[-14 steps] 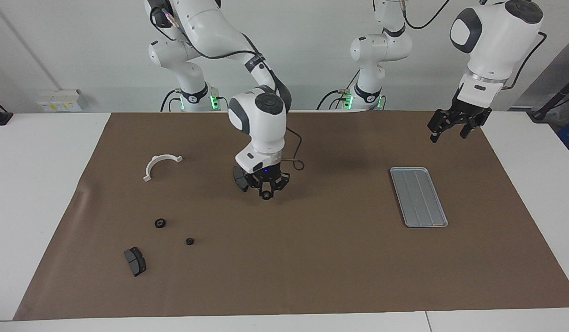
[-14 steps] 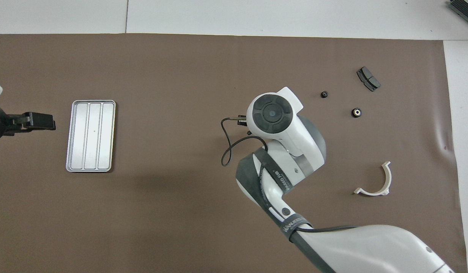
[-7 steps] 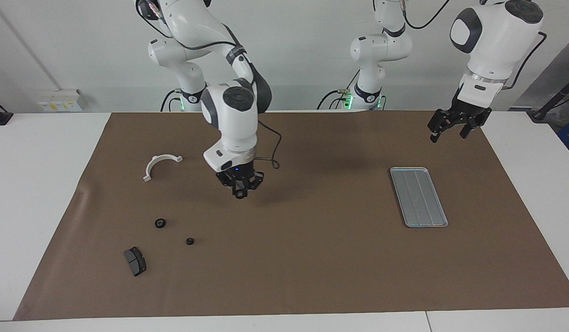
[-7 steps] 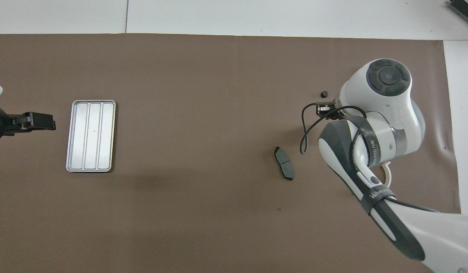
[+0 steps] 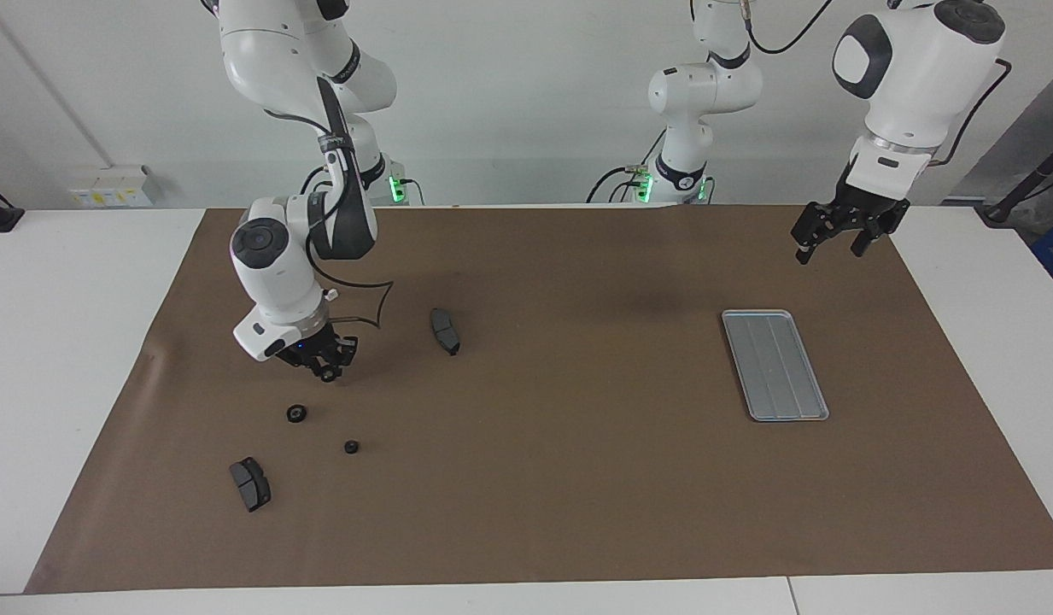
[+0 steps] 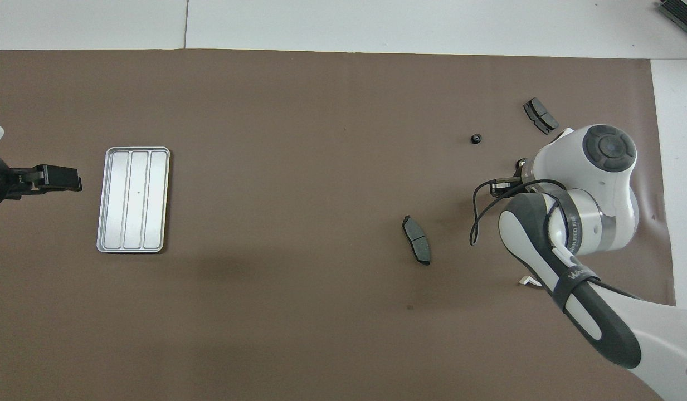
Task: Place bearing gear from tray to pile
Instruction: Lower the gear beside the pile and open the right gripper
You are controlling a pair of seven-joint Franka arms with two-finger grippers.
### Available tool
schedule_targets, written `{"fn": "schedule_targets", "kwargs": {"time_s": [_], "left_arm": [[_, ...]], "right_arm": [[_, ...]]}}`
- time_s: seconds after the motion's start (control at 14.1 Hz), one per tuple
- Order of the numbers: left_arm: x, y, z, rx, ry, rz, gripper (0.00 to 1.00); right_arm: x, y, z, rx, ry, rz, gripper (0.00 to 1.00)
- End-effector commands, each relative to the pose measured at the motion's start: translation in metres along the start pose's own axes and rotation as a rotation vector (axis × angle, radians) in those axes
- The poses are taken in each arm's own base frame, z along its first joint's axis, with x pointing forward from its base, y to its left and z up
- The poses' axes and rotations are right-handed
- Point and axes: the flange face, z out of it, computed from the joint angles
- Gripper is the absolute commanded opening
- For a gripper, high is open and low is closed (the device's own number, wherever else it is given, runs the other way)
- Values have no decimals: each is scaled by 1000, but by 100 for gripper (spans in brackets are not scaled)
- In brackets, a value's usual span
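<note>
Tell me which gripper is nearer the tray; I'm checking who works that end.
Left. The left gripper hangs just off the tray, toward the left edge of the table. The right gripper is at the other end of the table, over the pile.

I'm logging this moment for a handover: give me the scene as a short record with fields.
tray: tray lies bare, toward the left arm's end
right gripper: right gripper holds a small black gear, above the scattered parts
left gripper: left gripper open, waits near the tray
loose gears: two
brake pads: two
</note>
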Motion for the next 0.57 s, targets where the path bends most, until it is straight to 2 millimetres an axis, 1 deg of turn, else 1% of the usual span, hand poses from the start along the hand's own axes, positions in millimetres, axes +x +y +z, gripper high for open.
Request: {"fn": "schedule_targets", "kwargs": {"time_s": [0.0, 0.07, 0.14, 0.21, 0.28, 0.42, 0.5], "left_arm": [[-6, -1, -4, -13, 4, 1, 100], [-6, -1, -4, -13, 4, 1, 100], [-6, -1, -4, -13, 4, 1, 100], [-7, -1, -4, -13, 5, 1, 100], [-7, -2, -4, -13, 5, -1, 100], [-7, -2, -4, -13, 5, -1, 100], [-7, -2, -4, -13, 5, -1, 100]], "right_arm": [[-13, -4, -4, 19, 13, -8, 10], [-16, -6, 0, 20, 4, -10, 22], [-18, -6, 1, 18, 0, -11, 37], [-18, -5, 2, 19, -1, -9, 71], [-18, -6, 2, 19, -1, -9, 100], [-13, -6, -5, 19, 15, -6, 100], [-6, -6, -16, 20, 31, -4, 100]]}}
